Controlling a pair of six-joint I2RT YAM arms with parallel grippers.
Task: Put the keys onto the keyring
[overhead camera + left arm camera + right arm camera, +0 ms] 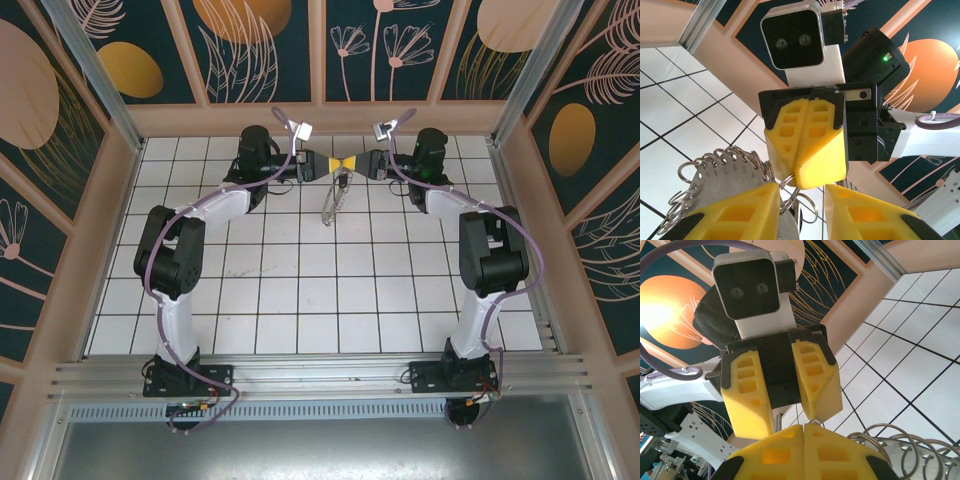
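**White-tiled table: grippers tip to tip over the keyring**

Floral panels wall in the white tiled table [300, 290], and at its far middle the 2 arms meet nose to nose.

On the left, the left gripper [335, 165] points inward. From the right wrist, its yellow fingers [747, 390] stand part-way apart. Whether they bear on anything I cannot tell.

Between the 2 tips and hanging just below them is the keyring [334, 205], well clear of the tiles. From the left wrist it reads as a fan of thin wire loops around a flat grey numbered plate [715, 190], partly hidden behind that gripper's own near finger. Which bit of this metal is the keys I cannot tell.

On the right, the right gripper [356, 165] has its fingers pressed together. Its tip touches a small wire ring [792, 182] and seems to pinch it.

The step in hand looks like the threading itself, with 1 arm steadying the loops while the other offers the piece. The next move probably calls for a very fine line-up at the ring's opening, with little sideways drift and no loosening of the pinch.
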